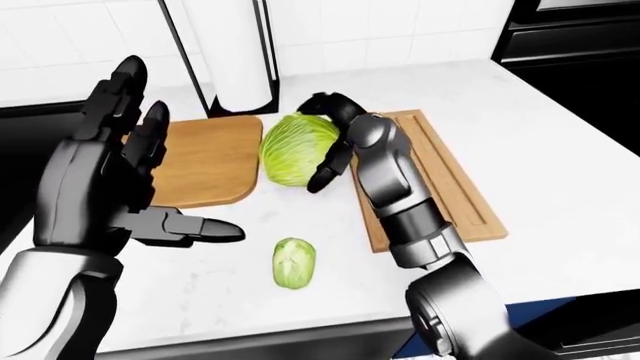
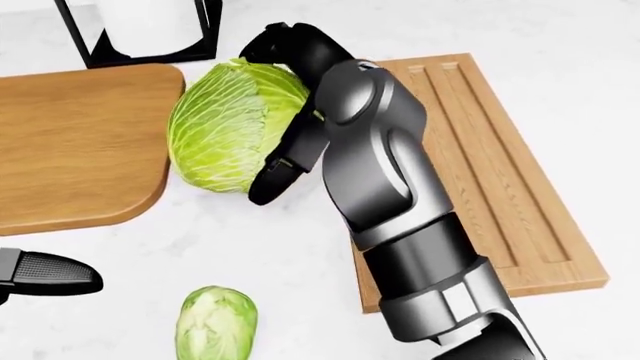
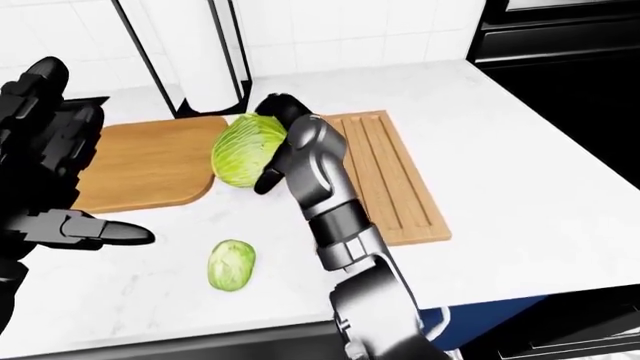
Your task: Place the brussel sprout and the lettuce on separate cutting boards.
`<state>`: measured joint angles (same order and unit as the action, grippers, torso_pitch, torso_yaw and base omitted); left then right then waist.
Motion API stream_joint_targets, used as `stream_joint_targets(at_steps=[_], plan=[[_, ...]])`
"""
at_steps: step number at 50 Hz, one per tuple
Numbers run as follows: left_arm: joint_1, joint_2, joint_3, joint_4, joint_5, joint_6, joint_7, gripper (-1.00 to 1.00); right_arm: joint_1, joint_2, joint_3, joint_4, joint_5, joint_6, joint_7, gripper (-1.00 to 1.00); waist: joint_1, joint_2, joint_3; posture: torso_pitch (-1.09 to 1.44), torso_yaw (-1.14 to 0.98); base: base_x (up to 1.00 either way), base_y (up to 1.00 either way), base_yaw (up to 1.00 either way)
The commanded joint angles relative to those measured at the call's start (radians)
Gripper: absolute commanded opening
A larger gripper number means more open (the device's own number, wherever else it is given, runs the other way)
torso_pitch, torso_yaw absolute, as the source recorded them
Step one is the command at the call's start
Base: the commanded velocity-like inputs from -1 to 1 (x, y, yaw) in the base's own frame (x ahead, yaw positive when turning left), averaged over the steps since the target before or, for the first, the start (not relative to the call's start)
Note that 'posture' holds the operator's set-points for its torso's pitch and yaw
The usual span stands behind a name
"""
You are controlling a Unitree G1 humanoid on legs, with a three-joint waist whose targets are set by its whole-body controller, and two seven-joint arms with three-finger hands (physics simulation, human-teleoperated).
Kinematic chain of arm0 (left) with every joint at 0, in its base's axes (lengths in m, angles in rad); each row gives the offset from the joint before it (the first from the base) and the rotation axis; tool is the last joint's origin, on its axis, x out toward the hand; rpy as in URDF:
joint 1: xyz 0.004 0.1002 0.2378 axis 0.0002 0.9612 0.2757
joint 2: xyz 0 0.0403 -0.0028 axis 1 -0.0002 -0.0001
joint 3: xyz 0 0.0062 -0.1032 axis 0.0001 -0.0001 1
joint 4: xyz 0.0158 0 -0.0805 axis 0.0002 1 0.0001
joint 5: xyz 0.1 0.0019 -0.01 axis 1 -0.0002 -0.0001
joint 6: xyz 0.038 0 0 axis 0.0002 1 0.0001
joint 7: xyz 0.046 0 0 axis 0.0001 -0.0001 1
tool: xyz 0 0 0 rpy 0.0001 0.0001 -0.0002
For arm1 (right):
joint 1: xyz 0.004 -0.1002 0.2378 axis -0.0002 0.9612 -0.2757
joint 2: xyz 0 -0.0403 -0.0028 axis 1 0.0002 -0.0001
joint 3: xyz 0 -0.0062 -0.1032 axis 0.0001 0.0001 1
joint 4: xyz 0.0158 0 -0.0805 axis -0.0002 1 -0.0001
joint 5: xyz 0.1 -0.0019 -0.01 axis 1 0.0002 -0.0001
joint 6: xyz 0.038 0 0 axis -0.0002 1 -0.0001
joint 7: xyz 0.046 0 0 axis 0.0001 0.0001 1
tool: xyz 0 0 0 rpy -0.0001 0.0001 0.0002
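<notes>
While wrapped round the lettuce (image 2: 235, 127), right hand (image 2: 290, 105) cups its 3 o'clock side: one finger over the top at 12, another down at about 5, touching the leaves. Probably a partial grip only, not fully closed round; far side of the head hidden, so hard to confirm. Lettuce sitting on the white desk (image 1: 560, 172) in the gap between the rounded cutting board (image 1: 205, 157) at its 9 o'clock and the grooved cutting board (image 1: 455, 180) at its 3 o'clock, touching or just beside the rounded one's edge. Brussel sprout (image 1: 294, 262) lying on the bare desk at 6 o'clock from the lettuce, apart from both boards, untouched. Left hand (image 1: 120, 187) raised, fingers spread wide, holding nothing, hovering at 9 o'clock of the sprout.

To do the step well: close the fingers further under the widest part before lifting, since the round, slick head likely to roll out of a side-only cup. Lift straight, then carry toward 3 o'clock onto the grooved board, clear of the paper towel holder (image 1: 235, 67) at 12. Set down mid-board, release slowly so no rolling off. Rounded board then left free for the sprout.
</notes>
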<state>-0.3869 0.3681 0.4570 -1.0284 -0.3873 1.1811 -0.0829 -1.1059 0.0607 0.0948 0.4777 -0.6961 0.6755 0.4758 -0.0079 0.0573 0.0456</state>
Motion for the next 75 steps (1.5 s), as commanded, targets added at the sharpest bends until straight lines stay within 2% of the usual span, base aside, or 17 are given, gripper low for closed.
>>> stream_joint_targets(at_steps=[1,5,10,17,28,38,43,49,55,56,57,58,69,71,75], plan=[[-0.023,0.015,0.014,-0.018,-0.004,-0.019,0.009,1.00,-0.048,-0.010,-0.012,-0.062,-0.005,-0.004,0.008,-0.04,-0.002,0.006,-0.028,0.00,0.00,0.00,0.00,0.00],[-0.029,0.018,0.008,-0.019,-0.014,-0.016,0.022,1.00,-0.070,-0.028,-0.023,-0.102,-0.006,0.033,0.035,-0.06,-0.001,0.004,-0.025,0.00,0.00,0.00,0.00,0.00],[-0.030,0.032,0.007,-0.019,-0.036,-0.017,0.039,1.00,-0.086,-0.058,-0.037,-0.181,-0.002,0.087,0.071,-0.26,0.001,0.001,-0.021,0.00,0.00,0.00,0.00,0.00],[-0.014,0.039,0.005,-0.019,-0.065,-0.032,0.068,1.00,-0.073,-0.113,-0.041,-0.301,-0.019,0.152,0.139,-0.25,0.002,-0.003,-0.016,0.00,0.00,0.00,0.00,0.00],[-0.039,0.054,0.007,-0.019,-0.094,-0.012,0.100,1.00,-0.029,-0.243,-0.096,-0.493,-0.063,0.239,0.258,-0.29,0.009,-0.013,-0.012,0.00,0.00,0.00,0.00,0.00],[-0.052,0.062,0.013,-0.019,-0.112,0.000,0.113,1.00,0.002,-0.366,-0.149,-0.519,-0.090,0.211,0.272,-0.33,0.010,-0.018,-0.011,0.00,0.00,0.00,0.00,0.00],[-0.067,0.074,0.018,-0.019,-0.141,0.013,0.134,1.00,0.056,-0.382,-0.155,-0.511,-0.097,0.170,0.246,-0.36,0.009,-0.020,-0.012,0.00,0.00,0.00,0.00,0.00],[-0.071,0.088,0.031,-0.019,-0.174,0.018,0.158,1.00,0.071,-0.384,-0.163,-0.482,-0.095,0.144,0.222,-0.36,0.005,-0.017,-0.015,0.00,0.00,0.00,0.00,0.00],[-0.060,0.091,0.036,-0.018,-0.177,0.009,0.159,1.00,0.103,-0.375,-0.163,-0.471,-0.096,0.121,0.202,-0.28,0.004,-0.012,-0.014,0.00,0.00,0.00,0.00,0.00],[-0.055,0.090,0.033,-0.018,-0.174,0.004,0.157,1.00,0.114,-0.373,-0.163,-0.461,-0.093,0.110,0.193,-0.23,0.004,-0.012,-0.014,0.00,0.00,0.00,0.00,0.00],[-0.051,0.089,0.032,-0.017,-0.170,0.000,0.155,1.00,0.119,-0.371,-0.162,-0.461,-0.094,0.110,0.190,-0.04,0.003,-0.011,-0.015,0.00,0.00,0.00,0.00,0.00],[-0.049,0.088,0.030,-0.016,-0.167,-0.003,0.154,1.00,0.122,-0.371,-0.162,-0.461,-0.092,0.108,0.190,0.00,0.003,-0.011,-0.015,0.00,0.00,0.00,0.00,0.00],[-0.056,0.082,0.038,-0.018,-0.165,0.004,0.149,1.00,0.154,-0.372,-0.161,-0.464,-0.102,0.096,0.198,0.30,0.001,-0.011,-0.019,0.00,0.00,0.00,0.00,0.00],[-0.053,0.079,0.033,-0.015,-0.162,-0.002,0.150,1.00,0.155,-0.372,-0.161,-0.465,-0.105,0.098,0.201,0.47,0.000,-0.011,-0.020,0.00,0.00,0.00,0.00,0.00],[-0.047,0.078,0.022,-0.009,-0.152,-0.015,0.149,1.00,0.159,-0.373,-0.163,-0.465,-0.108,0.095,0.206,0.63,0.001,-0.011,-0.020,0.00,0.00,0.00,0.00,0.00]])
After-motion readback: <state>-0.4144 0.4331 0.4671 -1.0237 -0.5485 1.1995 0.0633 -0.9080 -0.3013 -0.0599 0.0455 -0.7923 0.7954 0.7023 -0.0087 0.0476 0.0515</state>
